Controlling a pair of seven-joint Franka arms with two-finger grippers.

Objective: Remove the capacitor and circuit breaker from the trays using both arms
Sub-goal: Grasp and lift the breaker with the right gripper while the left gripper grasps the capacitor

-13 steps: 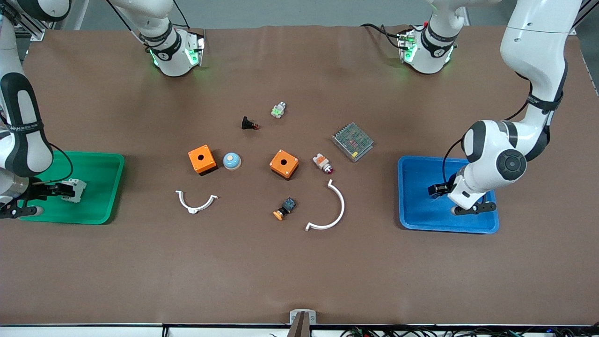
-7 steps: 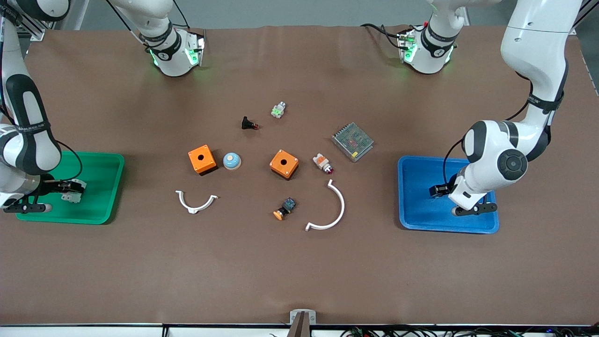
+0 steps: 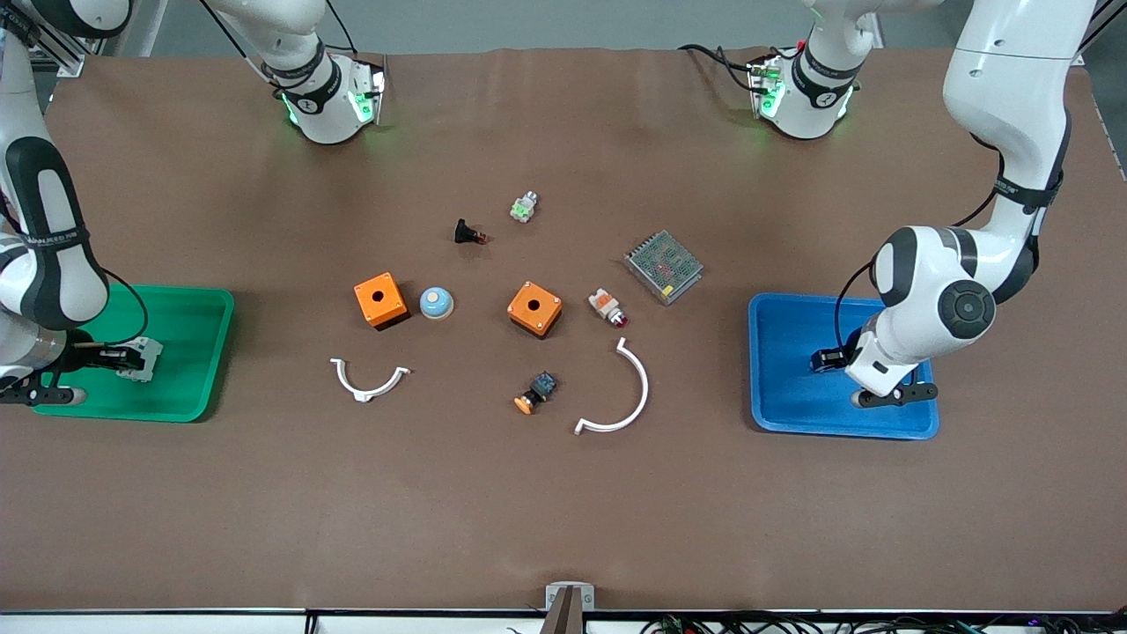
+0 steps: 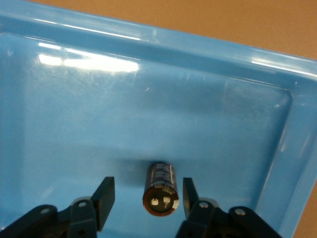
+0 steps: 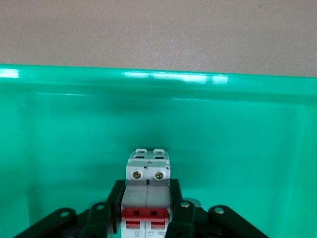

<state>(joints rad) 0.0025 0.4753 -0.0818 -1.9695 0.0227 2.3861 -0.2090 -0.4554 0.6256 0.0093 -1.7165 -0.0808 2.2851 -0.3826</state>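
A brown table (image 3: 563, 511) is seen from above, with small electrical parts scattered across its middle and a tray at each end.

Nearest the front camera lie an orange-capped button (image 3: 534, 393) and two white curved clips (image 3: 616, 394). Farther from it sit two orange boxes (image 3: 534, 309), a pale blue dome (image 3: 436, 303), a white-orange part with a red tip (image 3: 607, 307) and a metal mesh module (image 3: 664, 266). Farthest are a black part with a red tip (image 3: 469, 233) and a small white-green part (image 3: 524, 208).

At the left arm's end is the blue tray (image 3: 784, 414). The capacitor (image 4: 160, 188), a stubby black cylinder with two shiny terminals on its end, lies on the tray floor. The left gripper (image 4: 146, 197) is low over it, fingers apart on either side of the capacitor; one finger looks to be against its side, while a gap shows at the other.

At the right arm's end is the green tray (image 3: 189, 387). The breaker (image 5: 147, 186), a light-grey block with two brass screws and red switch levers, is in this tray. The right gripper (image 5: 146, 201) is clamped on the breaker, a finger pressed on each side.
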